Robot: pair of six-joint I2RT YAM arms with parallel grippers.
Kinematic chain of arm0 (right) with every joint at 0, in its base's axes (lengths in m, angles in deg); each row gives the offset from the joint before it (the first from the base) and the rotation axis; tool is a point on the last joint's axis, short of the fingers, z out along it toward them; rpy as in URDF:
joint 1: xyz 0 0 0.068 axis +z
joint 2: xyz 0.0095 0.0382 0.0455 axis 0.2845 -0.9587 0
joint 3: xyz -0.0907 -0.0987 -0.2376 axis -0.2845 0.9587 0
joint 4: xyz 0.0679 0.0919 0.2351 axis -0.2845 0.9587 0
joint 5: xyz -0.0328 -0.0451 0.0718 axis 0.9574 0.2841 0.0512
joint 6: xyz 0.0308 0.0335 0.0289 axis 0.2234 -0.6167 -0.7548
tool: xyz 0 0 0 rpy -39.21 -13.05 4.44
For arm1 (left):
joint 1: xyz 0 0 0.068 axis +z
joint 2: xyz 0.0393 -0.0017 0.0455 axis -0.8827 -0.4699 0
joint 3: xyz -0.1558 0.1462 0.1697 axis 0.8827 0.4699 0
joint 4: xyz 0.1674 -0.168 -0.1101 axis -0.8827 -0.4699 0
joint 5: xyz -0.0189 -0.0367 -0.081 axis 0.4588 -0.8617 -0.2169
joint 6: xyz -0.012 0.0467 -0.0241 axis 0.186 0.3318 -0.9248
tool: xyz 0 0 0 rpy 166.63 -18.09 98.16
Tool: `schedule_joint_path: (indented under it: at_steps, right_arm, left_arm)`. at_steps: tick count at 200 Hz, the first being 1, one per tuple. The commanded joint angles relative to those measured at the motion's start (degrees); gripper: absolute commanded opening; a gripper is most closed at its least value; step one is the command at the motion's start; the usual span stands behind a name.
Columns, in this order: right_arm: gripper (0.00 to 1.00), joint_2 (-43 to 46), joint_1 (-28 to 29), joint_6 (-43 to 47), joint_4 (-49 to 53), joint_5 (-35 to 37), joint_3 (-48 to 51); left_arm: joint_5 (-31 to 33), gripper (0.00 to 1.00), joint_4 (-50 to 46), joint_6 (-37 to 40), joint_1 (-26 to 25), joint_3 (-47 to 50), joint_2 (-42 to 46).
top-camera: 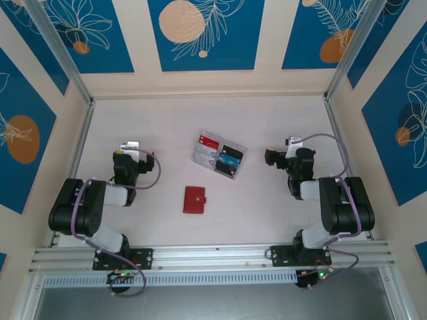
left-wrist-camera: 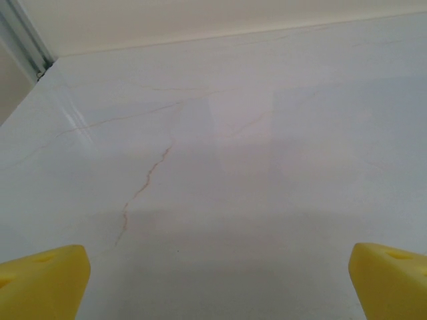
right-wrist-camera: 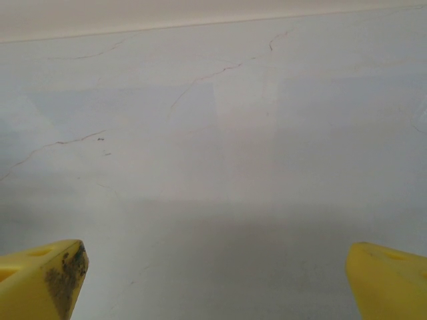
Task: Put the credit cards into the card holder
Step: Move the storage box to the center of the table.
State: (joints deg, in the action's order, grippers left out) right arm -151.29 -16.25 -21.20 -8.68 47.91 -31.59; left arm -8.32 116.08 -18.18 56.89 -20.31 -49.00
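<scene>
When I look down from the top camera, I see the wallet (top-camera: 195, 199) lying shut and flat on the white table (top-camera: 153, 120). It is near the middle, between the 2 arms. Just past it and a bit to the right sits a clear tray (top-camera: 244, 149), turned at a slant and not touching the wallet. The cards (top-camera: 202, 157) lie in the tray. I can pick out a red card (top-camera: 209, 142) at the far end, a black card (top-camera: 231, 151) to its right, a teal card (top-camera: 229, 162) just below the black one, and pale ones on the left side. The left arm (top-camera: 87, 207) is folded up to the left of the wallet and the right arm (top-camera: 337, 207) is to the right. Both are well apart from the wallet and the tray.

From the left wrist camera, the left gripper (left-wrist-camera: 217, 283) is wide open. Its 2 yellow fingers (left-wrist-camera: 43, 283) sit in the bottom corners with bare table between them. It has hold of nothing.

From the right wrist camera, the right gripper (right-wrist-camera: 217, 283) is wide open too, with nothing in it. Its left finger (right-wrist-camera: 57, 280) has a dark smudge on the tip. Thin wavy lines run across the table top.
</scene>
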Motion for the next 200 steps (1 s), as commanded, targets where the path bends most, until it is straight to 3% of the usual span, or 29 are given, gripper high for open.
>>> schedule_joint_path:
  at_steps: [1, 34, 49, 71, 92, 102, 113, 121, 162, 178, 200]
  right_arm:
    - [0.99, -0.14, -0.27, -0.43, 0.23, -1.91, -1.36]
    - [0.99, -0.13, -0.28, -0.44, 0.36, -2.04, -1.4]
    - [0.99, 2.07, 0.14, -1.69, 1.83, 2.33, -1.38]
    - [0.99, 14.16, 0.02, -9.01, 27.63, 12.83, -9.91]
    - [0.99, 18.68, -4.51, -31.74, 50.96, 15.6, -19.82]
    - [0.99, 18.32, -8.12, -42.85, 61.35, 11.91, -23.95]
    - [0.99, 17.28, -11.5, -43.56, 64.37, 2.45, -26.54]
    - [0.99, 16.89, -11.76, -43.24, 66.33, -0.35, -27.99]
    - [1.0, 18.89, 1.16, -36.06, 73.38, 2.17, -33.36]
    - [0.89, 17.33, 8.46, -32.54, 76.69, 1.69, -36.36]
    - [0.76, 15.21, 18.16, -30.14, 78.22, 1.09, -38.3]
  left_arm:
    - [1.78, 1.0, 1.83, -1.22, 0.38, 0.21, -0.2]
    - [0.85, 1.0, 0.96, -0.56, 0.26, -0.16, 0.16]
    - [2.07, 1.0, -7.23, -0.51, 0.04, -2.57, 4.19]
    - [6.94, 1.0, -26.58, -3.09, -0.36, -10.7, 11.83]
    - [8.0, 1.0, -48.28, -11.59, -0.45, -19.84, 16.47]
    - [8.78, 1.0, -55.66, -15.7, -0.46, -22.99, 17.36]
    - [6.99, 1.0, -60.09, -19.64, -0.43, -24.29, 18.54]
    - [2.83, 1.0, -61.0, -20.95, -0.51, -24.08, 20.05]
    - [-11.99, 1.0, -63.87, -27.02, -2.41, -21.64, 26.81]
    - [-16.19, 0.99, -64.69, -29.04, -4.98, -20.62, 27.61]
    - [-20.91, 0.86, -64.31, -31.87, -9.65, -18.32, 27.74]
